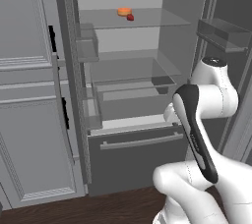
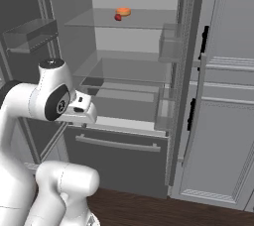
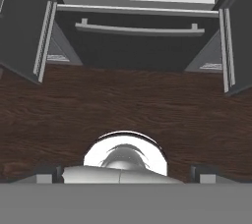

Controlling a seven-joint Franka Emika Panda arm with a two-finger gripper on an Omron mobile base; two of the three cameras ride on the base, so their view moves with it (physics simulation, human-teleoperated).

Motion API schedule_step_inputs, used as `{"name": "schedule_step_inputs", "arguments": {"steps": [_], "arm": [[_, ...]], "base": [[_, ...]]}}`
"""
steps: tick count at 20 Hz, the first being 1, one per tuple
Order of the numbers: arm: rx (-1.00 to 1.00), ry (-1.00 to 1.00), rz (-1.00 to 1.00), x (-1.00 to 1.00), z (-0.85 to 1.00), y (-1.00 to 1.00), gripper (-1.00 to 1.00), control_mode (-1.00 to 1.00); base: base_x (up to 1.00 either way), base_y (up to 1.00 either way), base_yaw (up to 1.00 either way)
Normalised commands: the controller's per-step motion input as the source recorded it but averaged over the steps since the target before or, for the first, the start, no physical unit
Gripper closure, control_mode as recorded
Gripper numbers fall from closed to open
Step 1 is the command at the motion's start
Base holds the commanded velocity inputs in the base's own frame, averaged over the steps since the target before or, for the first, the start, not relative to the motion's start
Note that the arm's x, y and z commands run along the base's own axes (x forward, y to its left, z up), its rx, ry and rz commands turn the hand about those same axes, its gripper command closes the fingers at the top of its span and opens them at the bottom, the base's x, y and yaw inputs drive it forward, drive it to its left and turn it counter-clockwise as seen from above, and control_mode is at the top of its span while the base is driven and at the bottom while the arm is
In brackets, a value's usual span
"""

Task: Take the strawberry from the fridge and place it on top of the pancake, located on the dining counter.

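Observation:
The fridge [image 1: 133, 154] stands open in front of me, both doors swung wide. On its top glass shelf lies the strawberry [image 1: 130, 17] [image 2: 118, 17], a tiny dark-red berry touching or almost touching a flat orange disc [image 1: 124, 11] [image 2: 123, 11]. My arm is folded low in front of the bottom drawer [image 2: 119, 155], far below that shelf. The hand points down at the floor. In the hand view my gripper [image 3: 126, 175] is open, fingertips [image 3: 49, 174] wide apart, with nothing between them. The pancake and the dining counter are out of view.
Light grey panelled cabinets [image 1: 29, 120] [image 2: 223, 121] with black handles flank the fridge. Door bins [image 1: 224, 34] [image 2: 30, 34] jut from one open door, and more bins [image 1: 87, 48] line the other. Lower glass shelves [image 1: 128, 70] sit under the top one. Dark wood floor [image 3: 128, 105] lies below.

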Motion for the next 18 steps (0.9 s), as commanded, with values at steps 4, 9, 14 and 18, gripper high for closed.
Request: {"name": "schedule_step_inputs", "arguments": {"steps": [4,9,14,18], "arm": [[0.00,0.00,0.00,0.12,0.00,0.00,-1.00,1.00],[0.00,0.00,0.00,0.00,0.00,0.00,-1.00,1.00],[0.00,0.00,0.00,0.00,0.00,0.00,-1.00,1.00],[0.00,0.00,0.00,0.00,0.00,0.00,-1.00,1.00]], "base": [[0.08,0.00,0.00],[0.50,0.00,0.00],[0.59,0.00,0.00],[0.62,0.00,0.00]]}}
